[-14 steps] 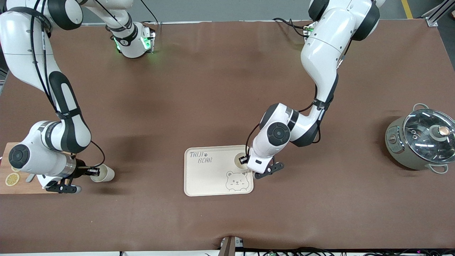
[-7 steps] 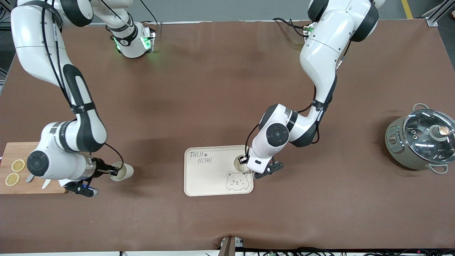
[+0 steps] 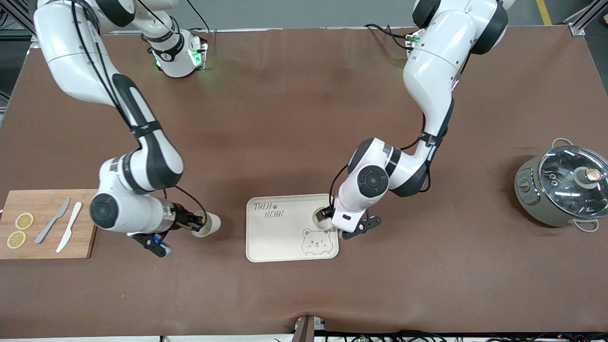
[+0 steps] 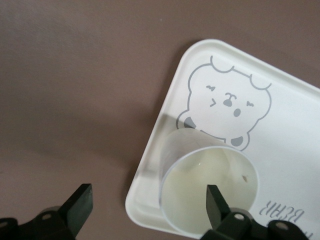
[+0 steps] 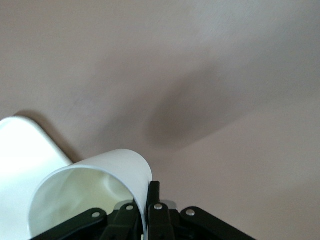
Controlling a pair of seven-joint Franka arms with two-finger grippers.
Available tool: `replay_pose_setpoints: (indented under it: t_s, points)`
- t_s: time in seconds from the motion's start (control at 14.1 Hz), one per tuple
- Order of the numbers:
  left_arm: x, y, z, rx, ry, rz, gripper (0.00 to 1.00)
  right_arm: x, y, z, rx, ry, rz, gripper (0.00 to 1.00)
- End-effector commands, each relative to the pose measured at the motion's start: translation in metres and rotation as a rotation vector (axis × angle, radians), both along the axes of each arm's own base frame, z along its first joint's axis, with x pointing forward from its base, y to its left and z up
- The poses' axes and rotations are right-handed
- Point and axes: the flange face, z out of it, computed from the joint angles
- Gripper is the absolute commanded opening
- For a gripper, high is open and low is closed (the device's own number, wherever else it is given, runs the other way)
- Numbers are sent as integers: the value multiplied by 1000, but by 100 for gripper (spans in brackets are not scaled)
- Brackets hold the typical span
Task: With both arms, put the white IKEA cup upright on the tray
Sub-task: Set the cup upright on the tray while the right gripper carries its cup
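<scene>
Moved: the right arm has swung from the cutting board (image 3: 28,242) toward the tray (image 3: 280,244), bringing its cup along. The left arm has barely stirred.
Right pincer (image 3: 194,222): pinching the rim wall of the carried cup (image 3: 209,224), one finger inside and one outside. It is over bare table (image 3: 285,118), between the board and the tray.
Carried cup: white, thin-walled and smooth. It is tipped on its side, with the mouth toward the pincer and the base leading toward the tray.
Left pincer (image 3: 327,214): fingers spread wide and gripping nothing. It is low over the tray's edge at the left arm's end, right at the standing cup (image 3: 320,220).
Standing cup: a second white cup, upright on the tray with its mouth up, just beside the bear drawing. In the left wrist view one finger shows across its rim and the other is well clear, over the table.
Tray: flat, cream and matte, with rounded corners and a low raised rim.
Key relation: the tray lies straight ahead of the carried cup's base, toward the left arm's end. The cup's long axis runs nearly level — my guess is it must be turned mouth-up before it is set down, on the open tray floor near the lettering.
Nearer arm: the right, for that open part of the tray.
Elsewhere: a lidded pot (image 3: 560,190) stands well apart, at the left arm's end.
</scene>
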Motion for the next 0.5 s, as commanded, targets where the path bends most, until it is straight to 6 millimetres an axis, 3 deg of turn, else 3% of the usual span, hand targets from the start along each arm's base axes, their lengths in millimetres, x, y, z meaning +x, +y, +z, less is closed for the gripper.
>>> replay_pose_setpoints:
  t_s: [0.0, 0.14, 0.28, 0.43]
  points:
    - [0, 13, 47, 7, 22, 12, 100, -5, 29, 5, -9, -23, -45, 0]
    - [-2, 16, 66, 17, 22, 7, 100, -7, 51, 0, -8, -52, -92, 0]
    - [5, 37, 90, 60, -7, 10, 100, -16, 84, -4, -14, -65, -104, 0]
    - [5, 47, 121, 108, -54, -79, 100, -18, 99, -9, -3, -86, -129, 0]
